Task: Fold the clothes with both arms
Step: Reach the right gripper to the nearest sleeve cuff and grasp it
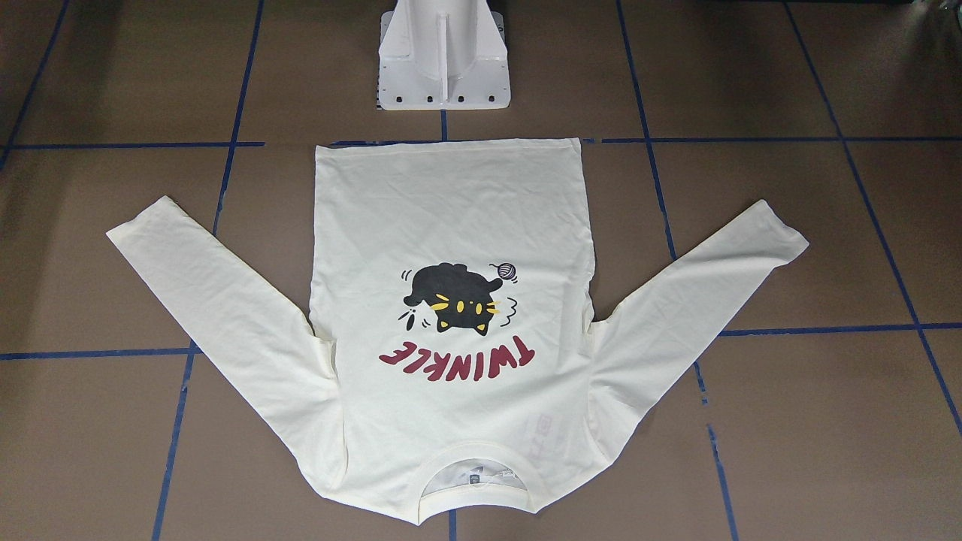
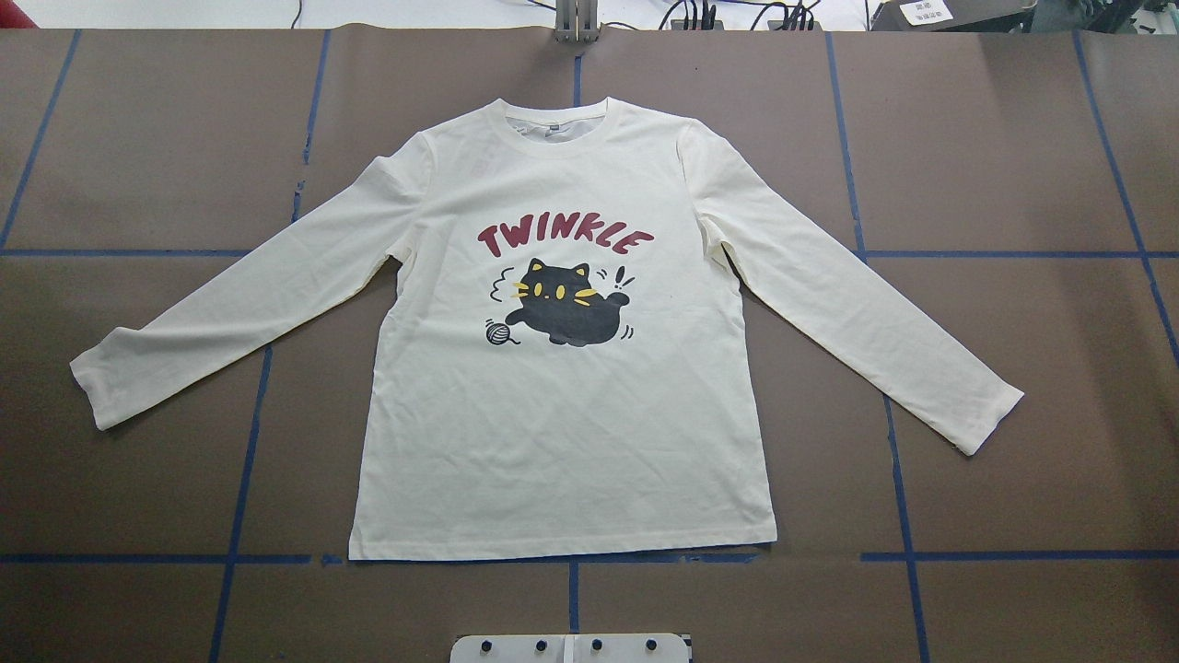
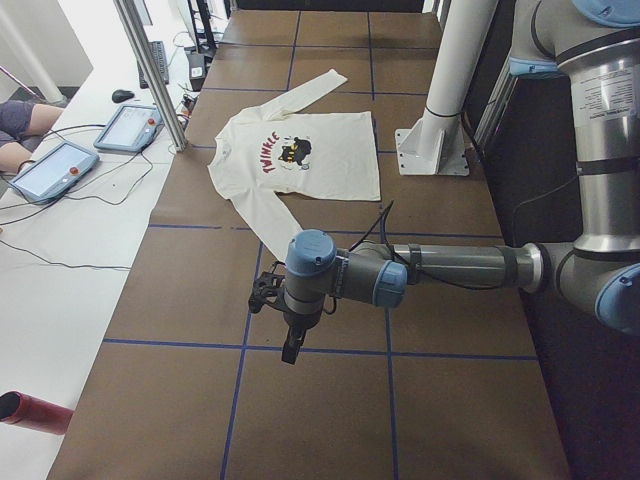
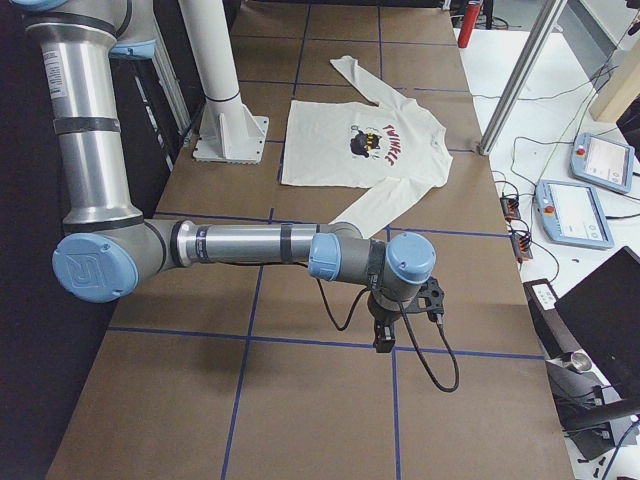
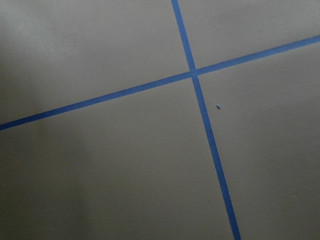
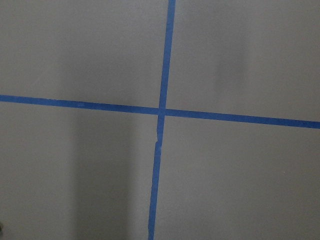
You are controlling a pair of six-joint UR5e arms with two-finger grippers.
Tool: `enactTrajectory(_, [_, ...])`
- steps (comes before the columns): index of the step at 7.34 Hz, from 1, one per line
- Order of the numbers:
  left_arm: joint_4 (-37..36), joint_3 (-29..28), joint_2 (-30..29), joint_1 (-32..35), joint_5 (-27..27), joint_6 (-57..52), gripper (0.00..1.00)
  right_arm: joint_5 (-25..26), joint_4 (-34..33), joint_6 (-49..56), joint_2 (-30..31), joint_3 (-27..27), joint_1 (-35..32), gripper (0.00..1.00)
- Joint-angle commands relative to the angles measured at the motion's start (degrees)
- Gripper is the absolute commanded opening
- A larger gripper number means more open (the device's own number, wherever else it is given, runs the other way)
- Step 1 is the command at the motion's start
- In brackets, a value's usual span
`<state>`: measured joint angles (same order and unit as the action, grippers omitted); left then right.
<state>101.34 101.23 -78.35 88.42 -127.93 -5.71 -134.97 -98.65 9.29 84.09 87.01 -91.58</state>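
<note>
My grey metal tubular left arm [image 3: 440, 268] was stretched level over the brown bench [image 2: 1013, 138]. Its black two-finger left hand [image 3: 290, 352] pointed down above bare surface, beyond the near cuff of the cream long-sleeved shirt [image 3: 330, 170]. Fingers apart or together: couldn't tell, only a side view caught it.

Same at the other end: grey metal right arm [image 4: 250, 243] out level, black right hand [image 4: 383, 338] hanging over bare bench, state not readable either. Both wrist cameras saw only crossing blue tape lines [image 5: 192, 75] on the bench.

The shirt lay flat mid-bench, print side up. The black cat print [image 2: 566, 313] had the small yarn ball [image 2: 498, 333] just beside it, and the dark-red "TWINKLE" lettering [image 2: 564, 239] sat between cat and collar. Hem was toward my white pedestal base [image 1: 443, 52], collar away. Both sleeves were spread wide, angled back toward my side. Neither hand touched the shirt; both were well apart from it.
</note>
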Motion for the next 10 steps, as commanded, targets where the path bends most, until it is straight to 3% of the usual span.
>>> enactTrajectory(1, [0.1,0.2,0.0,0.0,-0.1,0.3,0.99,0.0,0.0,0.0,0.1,0.4,-0.2,1.00])
enactTrajectory(3, [0.6,0.9,-0.8,0.1,-0.9,0.4,0.99,0.5,0.0,-1.1,-2.8,1.2,0.6,1.00])
enactTrajectory(4, [1.0,0.2,-2.9,-0.2,-0.6,0.3,1.00,-0.6,-0.1,-7.7,-4.6,2.2,0.4,1.00])
enactTrajectory(5, [1.2,-1.3,-4.5,-0.3,-0.7,0.3,0.99,-6.0,6.0,-9.5,-3.8,2.8,3.6,1.00])
enactTrajectory(6, [5.4,-3.3,-4.2,-0.3,-0.9,0.4,1.00,-5.8,15.8,-19.1,-0.4,4.0,7.6,1.00])
enactTrajectory(7, [8.7,-3.8,-4.7,-0.4,-0.7,0.9,0.99,-2.7,28.8,-35.1,2.1,5.8,13.5,1.00])
enactTrajectory(8, [8.9,-4.5,-6.4,-0.4,-0.8,2.7,0.99,-2.1,39.7,-47.8,6.4,6.6,20.2,1.00])
enactTrajectory(10, [9.2,-4.2,-6.5,-0.4,-1.0,6.7,1.00,6.4,43.3,-53.9,13.8,13.4,31.2,1.00])
